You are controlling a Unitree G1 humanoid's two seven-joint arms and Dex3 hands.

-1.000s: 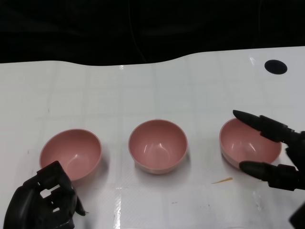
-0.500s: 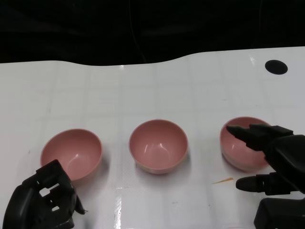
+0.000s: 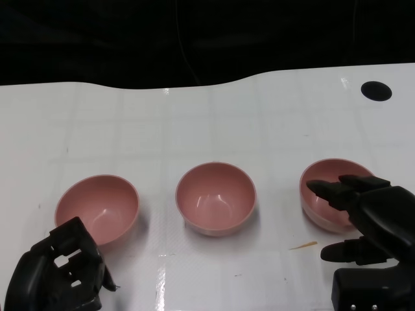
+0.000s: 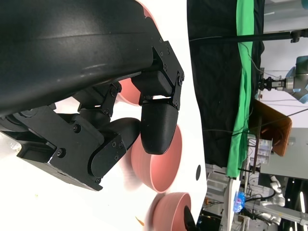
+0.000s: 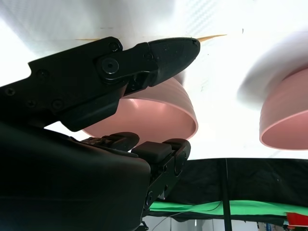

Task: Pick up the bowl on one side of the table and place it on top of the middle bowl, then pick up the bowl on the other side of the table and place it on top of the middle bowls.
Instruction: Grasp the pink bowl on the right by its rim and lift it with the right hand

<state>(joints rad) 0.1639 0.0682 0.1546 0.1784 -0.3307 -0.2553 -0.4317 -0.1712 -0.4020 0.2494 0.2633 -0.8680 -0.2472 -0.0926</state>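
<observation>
Bare white table (image 3: 194, 123) lies open far of the three bowls, with clear gaps between the middle bowl (image 3: 215, 197) and its neighbours.

Left hand (image 3: 59, 269) sits low at the lower left of the head view, fingers curled in on themselves, nothing in them. Right hand (image 3: 366, 220) is at the lower right, fingers (image 3: 331, 191) spread and reaching toward frame left, thumb out below them with a clear gap between, holding nothing. Right wrist view shows the same spread.
</observation>
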